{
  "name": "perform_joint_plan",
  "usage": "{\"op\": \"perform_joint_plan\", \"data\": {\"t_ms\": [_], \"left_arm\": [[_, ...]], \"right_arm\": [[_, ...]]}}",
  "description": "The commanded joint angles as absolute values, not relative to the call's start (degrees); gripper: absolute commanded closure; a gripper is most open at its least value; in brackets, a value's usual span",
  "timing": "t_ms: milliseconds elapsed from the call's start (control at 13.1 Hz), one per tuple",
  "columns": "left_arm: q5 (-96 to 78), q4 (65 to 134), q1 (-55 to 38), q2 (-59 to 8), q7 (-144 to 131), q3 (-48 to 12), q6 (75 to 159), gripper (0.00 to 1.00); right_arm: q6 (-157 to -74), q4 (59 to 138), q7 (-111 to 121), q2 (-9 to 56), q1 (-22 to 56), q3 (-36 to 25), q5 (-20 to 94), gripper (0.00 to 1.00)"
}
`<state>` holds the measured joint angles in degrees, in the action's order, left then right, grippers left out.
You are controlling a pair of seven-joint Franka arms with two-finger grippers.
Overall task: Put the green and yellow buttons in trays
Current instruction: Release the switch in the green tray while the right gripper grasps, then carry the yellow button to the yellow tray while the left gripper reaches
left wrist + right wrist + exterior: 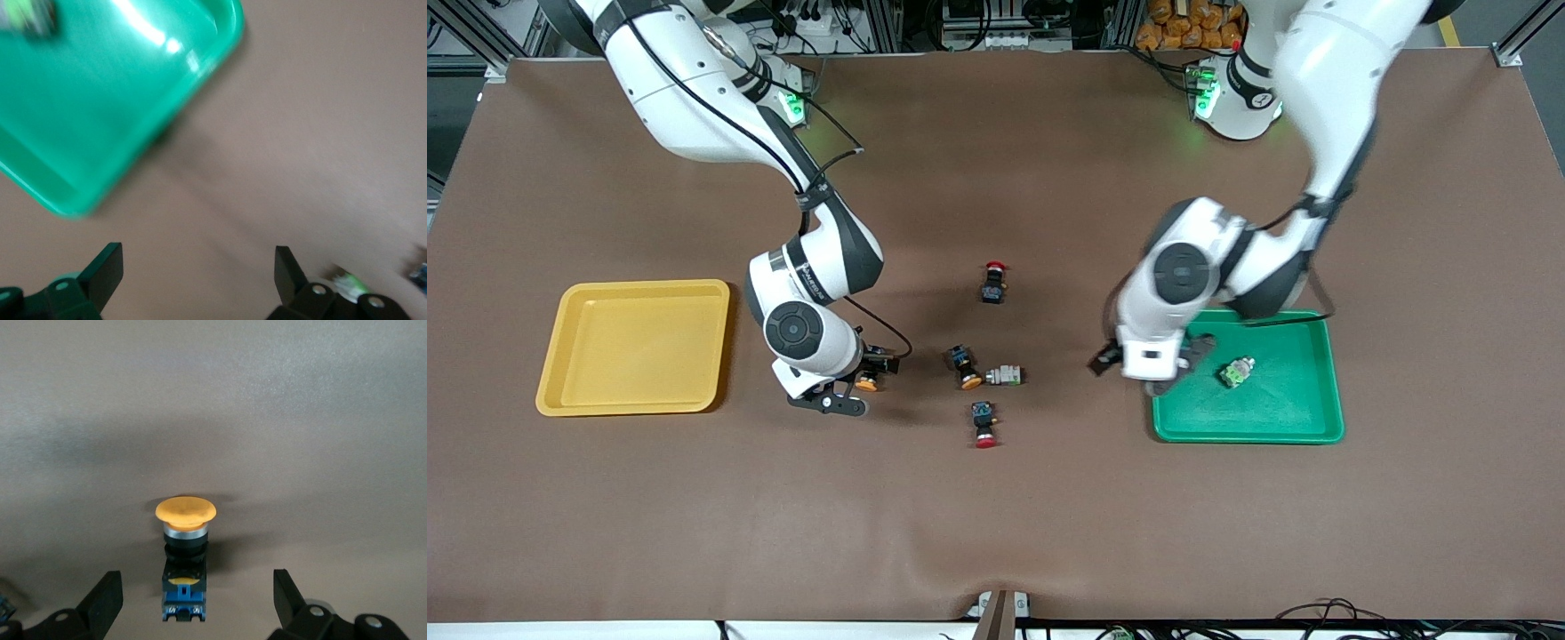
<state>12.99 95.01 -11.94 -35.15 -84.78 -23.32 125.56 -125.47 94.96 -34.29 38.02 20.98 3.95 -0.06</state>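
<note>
A yellow button [187,510] lies on the table between the open fingers of my right gripper [198,580], which do not touch it; it also shows in the front view [866,384]. The yellow tray [636,347] is empty. A second yellow button [964,366] and a green button [1007,375] lie together mid-table. Another green button [1236,372] lies in the green tray [1249,427]. My left gripper [1138,372] is open and empty [198,257] over the table, at the tray's corner [220,40] toward mid-table.
Two red-capped black switches lie mid-table, one [993,283] farther from the front camera than the button pair, one [983,424] nearer. The brown mat covers the whole table.
</note>
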Motion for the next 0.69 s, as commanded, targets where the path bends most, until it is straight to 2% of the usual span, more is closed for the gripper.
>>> {"op": "perform_joint_plan", "data": {"t_ms": [0,76,153,305,382,611], "left_arm": [[13.0,86.6,-16.4,-42.9,-94.5,-22.4,125.4,0.00],[12.8,86.0,-17.4,-43.8,-97.6,-22.3,126.5,0.00],[12.7,85.9,-17.8,-44.6,-102.3,-22.3,129.3,0.00],[12.8,84.8,-19.8,-46.4,-108.8,-22.2,132.9,0.00],[12.8,83.7,-20.3,-47.4,-111.2,-22.1,133.2,0.00],[12.4,82.4,-20.7,-49.1,-116.8,-22.1,136.6,0.00]], "right_arm": [[-130.8,99.6,-36.7,37.0,21.6,3.5,-1.0,0.00],[-131.2,99.7,-36.7,37.0,21.7,3.5,-1.0,0.14],[-131.3,99.7,-36.7,37.0,22.0,3.5,-1.0,0.48],[-131.4,99.7,-36.8,37.0,22.3,3.5,-1.0,0.95],[-131.2,99.7,-36.8,37.0,22.2,3.5,-1.0,1.00],[-130.6,99.4,-36.3,36.4,21.4,3.5,-1.0,1.00]]}}
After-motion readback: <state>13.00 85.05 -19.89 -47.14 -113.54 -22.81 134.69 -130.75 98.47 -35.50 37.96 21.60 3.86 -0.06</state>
